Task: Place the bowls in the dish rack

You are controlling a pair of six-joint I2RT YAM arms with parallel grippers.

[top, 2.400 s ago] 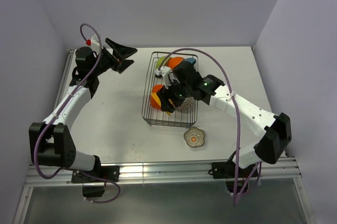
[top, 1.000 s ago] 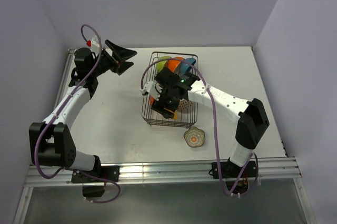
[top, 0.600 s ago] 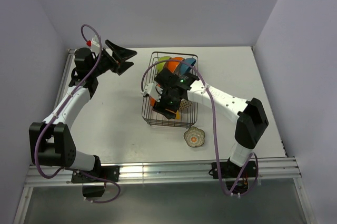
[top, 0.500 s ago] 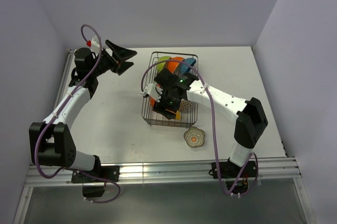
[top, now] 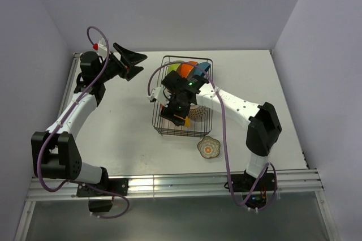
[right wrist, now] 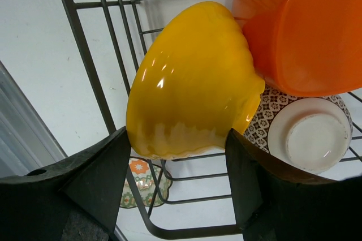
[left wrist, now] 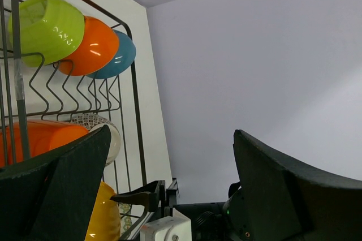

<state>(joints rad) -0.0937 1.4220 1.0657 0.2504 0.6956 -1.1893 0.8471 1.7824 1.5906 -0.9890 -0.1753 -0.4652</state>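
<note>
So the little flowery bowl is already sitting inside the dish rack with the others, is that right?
Not quite. The flowery bowl is outside the dish rack, on the table just past its near right corner, as the top view shows. The other bowls are in the rack.

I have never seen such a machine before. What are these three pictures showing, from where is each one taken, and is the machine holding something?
Two robot arms stand at the near edge of a white table. One picture looks down from above; the other two come from small cameras on each wrist.

The right gripper reaches into the wire dish rack. Its wrist picture shows a yellow bowl between its dark fingers, but whether they grip the bowl I cannot tell. An orange bowl and a patterned bowl sit beside it. Green, orange and blue bowls stand at the far end.

A small floral bowl lies on the table outside the rack. The left gripper is open and empty.
</note>
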